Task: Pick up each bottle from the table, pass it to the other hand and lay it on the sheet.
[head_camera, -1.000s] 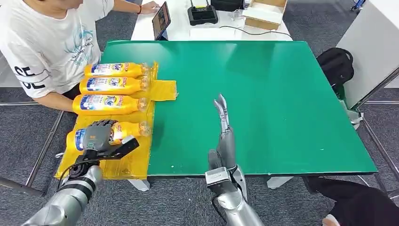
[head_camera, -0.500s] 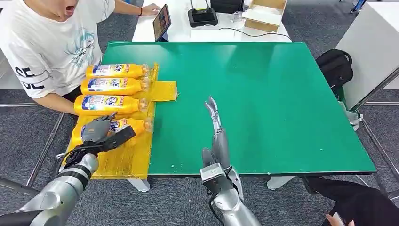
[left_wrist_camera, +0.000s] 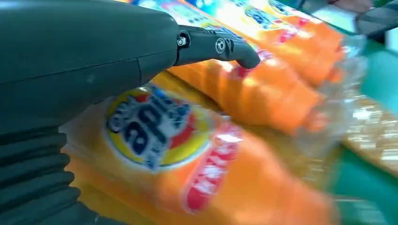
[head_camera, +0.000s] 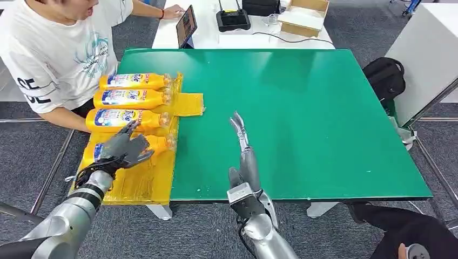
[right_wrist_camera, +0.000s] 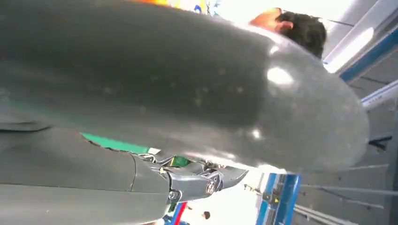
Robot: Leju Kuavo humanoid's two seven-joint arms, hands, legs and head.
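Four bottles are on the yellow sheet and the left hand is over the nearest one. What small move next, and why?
Probably lift the left hand straight up and clear. The nearest bottle already lies on the yellow sheet beside the other three, the hand's fingers look spread above it, and the green table shows no bottle left to fetch.

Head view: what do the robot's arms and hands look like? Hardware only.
Both arms are silver metal with rounded segments. The left arm has black ribbed bands near the wrist and a thin black cable looping beside it. The left hand is dark grey with darker fingers. The right hand is grey and slim, with a boxy silver bracket at its wrist.
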